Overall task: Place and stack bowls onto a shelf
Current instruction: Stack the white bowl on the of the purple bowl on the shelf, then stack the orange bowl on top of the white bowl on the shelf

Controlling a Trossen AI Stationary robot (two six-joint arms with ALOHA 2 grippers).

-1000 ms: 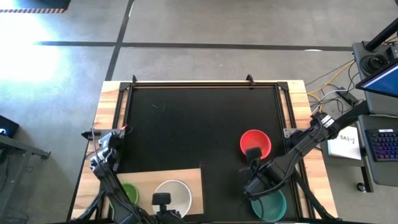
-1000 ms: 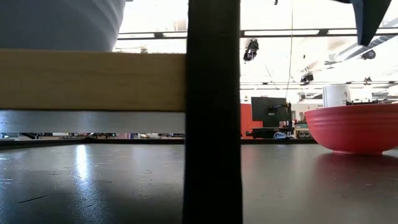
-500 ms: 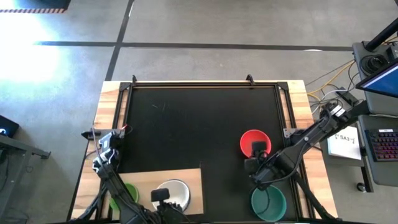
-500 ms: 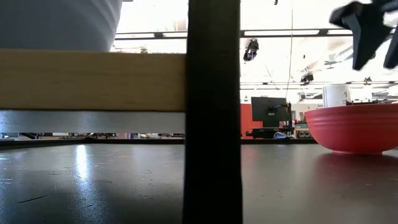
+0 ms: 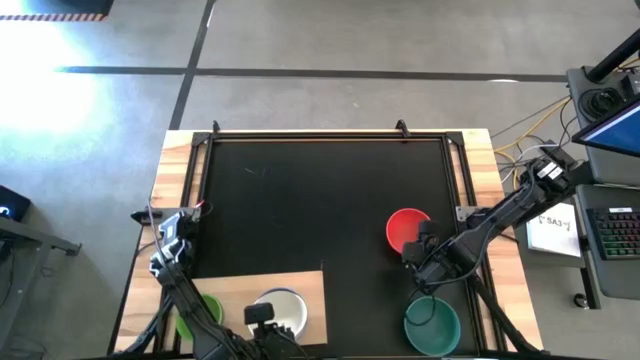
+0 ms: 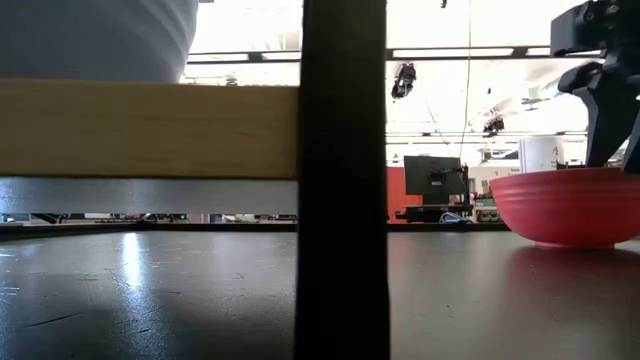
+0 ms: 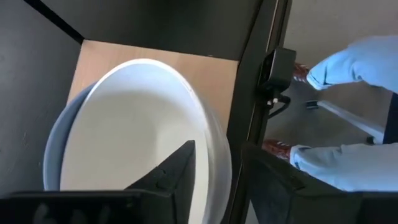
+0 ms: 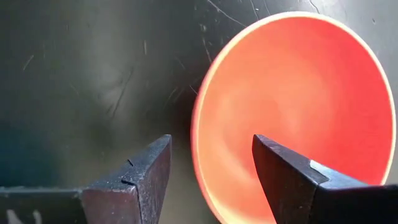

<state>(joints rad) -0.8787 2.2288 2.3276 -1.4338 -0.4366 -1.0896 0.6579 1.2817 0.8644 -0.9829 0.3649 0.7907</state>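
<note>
Hovering over the red bowl [image 5: 405,230], the right tool [image 5: 420,252] had its two fingers [image 8: 289,171] spread wide, one on either side of the bowl's near rim, with nothing gripped between them. That bowl sat on the black mat [image 5: 320,200] at about three o'clock from the mat's middle. At about five o'clock from the red bowl, near the bench's front edge, sat the teal bowl [image 5: 432,325], apart from the tool.

The left tool [image 5: 268,325] stood at the front of the bench over the white bowl [image 5: 283,305], its fingers [image 7: 171,177] parted across the rim, one inside the bowl and one outside; a small gap showed on each side. The white bowl was nested in a slate-blue bowl [image 7: 59,134] on the light-wood shelf [image 5: 305,285], at about seven o'clock from the mat's middle. At nine o'clock from it on the shelf lay a green bowl [image 5: 205,310], partly hidden by the left arm.
</note>
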